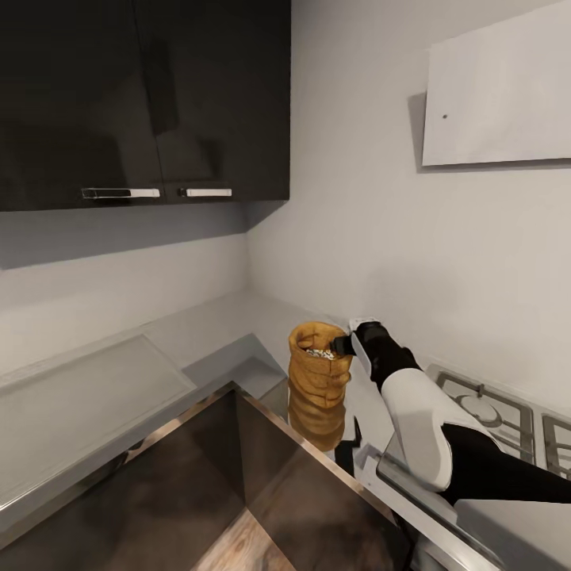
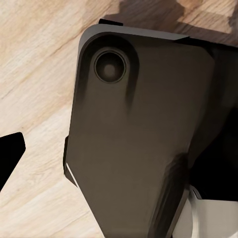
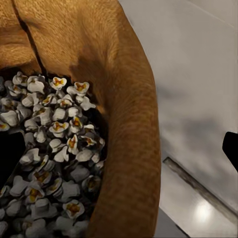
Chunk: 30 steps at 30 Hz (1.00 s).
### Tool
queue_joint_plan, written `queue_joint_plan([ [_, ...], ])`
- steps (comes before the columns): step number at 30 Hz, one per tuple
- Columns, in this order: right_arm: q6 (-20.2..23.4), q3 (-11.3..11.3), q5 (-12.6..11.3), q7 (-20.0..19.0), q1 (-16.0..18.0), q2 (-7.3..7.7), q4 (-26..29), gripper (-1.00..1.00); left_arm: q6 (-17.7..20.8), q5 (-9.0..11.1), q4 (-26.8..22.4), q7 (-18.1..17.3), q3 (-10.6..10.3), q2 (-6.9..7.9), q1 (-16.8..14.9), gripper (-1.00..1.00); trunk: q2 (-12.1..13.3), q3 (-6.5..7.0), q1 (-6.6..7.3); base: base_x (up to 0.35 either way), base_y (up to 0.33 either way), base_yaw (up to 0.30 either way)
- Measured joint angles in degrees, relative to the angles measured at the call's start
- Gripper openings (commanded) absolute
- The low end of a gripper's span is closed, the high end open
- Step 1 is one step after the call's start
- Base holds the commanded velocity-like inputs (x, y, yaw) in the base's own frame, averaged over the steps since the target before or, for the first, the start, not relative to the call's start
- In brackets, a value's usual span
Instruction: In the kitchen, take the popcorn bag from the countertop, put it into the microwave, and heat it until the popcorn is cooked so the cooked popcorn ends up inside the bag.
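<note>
The squat mustard-tan wrinkled cloth popcorn bag (image 1: 319, 371) stands upright on the grey brushed-steel tabletop (image 1: 214, 337), near the inner corner where the two grey walls meet; its long axis runs vertical and its rolled-rim mouth points up; a tan reflection of it lies on the shiny surface just in front. Inside the mouth sits a heap of small white puffy popcorn (image 1: 321, 353); in the right wrist view the popcorn (image 3: 54, 148) shows pale kernels with yellow-brown centres, filling the bag (image 3: 124, 124) close under the rim.

The right tool (image 1: 346, 346), black at the end of a white and black arm, reaches in from the right and meets the bag's rim on its right side; in the right wrist view one dark finger (image 3: 10, 158) lies inside the bag over the popcorn and the other finger (image 3: 231, 148) outside the cloth wall, so the tool straddles the rim; whether it actually pinches the cloth cannot be told.

A gas hob with grey grates (image 1: 507, 416) lies to the right of the bag; dark glossy wall cabinets (image 1: 143, 103) with steel handles hang above on the left; a white slanted hood (image 1: 500, 91) sits on the right wall.

The left tool's state cannot be told; the left wrist view shows a dark grey robot panel (image 2: 134, 144) over pale wood floor (image 2: 34, 74).
</note>
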<state>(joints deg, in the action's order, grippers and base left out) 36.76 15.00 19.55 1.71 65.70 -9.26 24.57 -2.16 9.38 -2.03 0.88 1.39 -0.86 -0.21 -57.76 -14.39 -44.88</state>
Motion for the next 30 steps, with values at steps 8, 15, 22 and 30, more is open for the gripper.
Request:
queue_joint_plan([
  [8, 0.09, -0.01, -0.05, 0.01, 0.05, 0.03, -0.17, 1.0, 0.03, 0.0, 0.0, 0.0, 0.0, 0.0, -0.01, 1.0, -0.01, 0.02, 0.0, 0.0, 0.0, 0.0],
  [15, 0.13, -0.12, 0.4, -0.01, 0.05, 0.02, -0.19, -1.0, 0.03, 0.0, 0.0, 0.0, 0.0, 0.0, -0.01, 1.0, -0.01, 0.02, 0.0, 0.0, 0.0, 0.0],
  [22, 0.28, -0.01, 0.14, -0.1, 0.0, 0.0, -0.12, -1.0, 0.03, 0.0, 0.0, 0.0, 0.0, 0.0, 0.0, 1.0, 0.0, 0.0, 0.0, 0.0, 0.0, 0.0],
  [30, 5.63, 0.06, 0.22, -0.1, 0.0, -0.05, 1.87, -1.0, 0.0, 0.0, 0.0, 0.0, 0.0, 0.0, 0.0, 1.0, 0.0, 0.0, 0.0, 0.0, 0.0, 0.0],
])
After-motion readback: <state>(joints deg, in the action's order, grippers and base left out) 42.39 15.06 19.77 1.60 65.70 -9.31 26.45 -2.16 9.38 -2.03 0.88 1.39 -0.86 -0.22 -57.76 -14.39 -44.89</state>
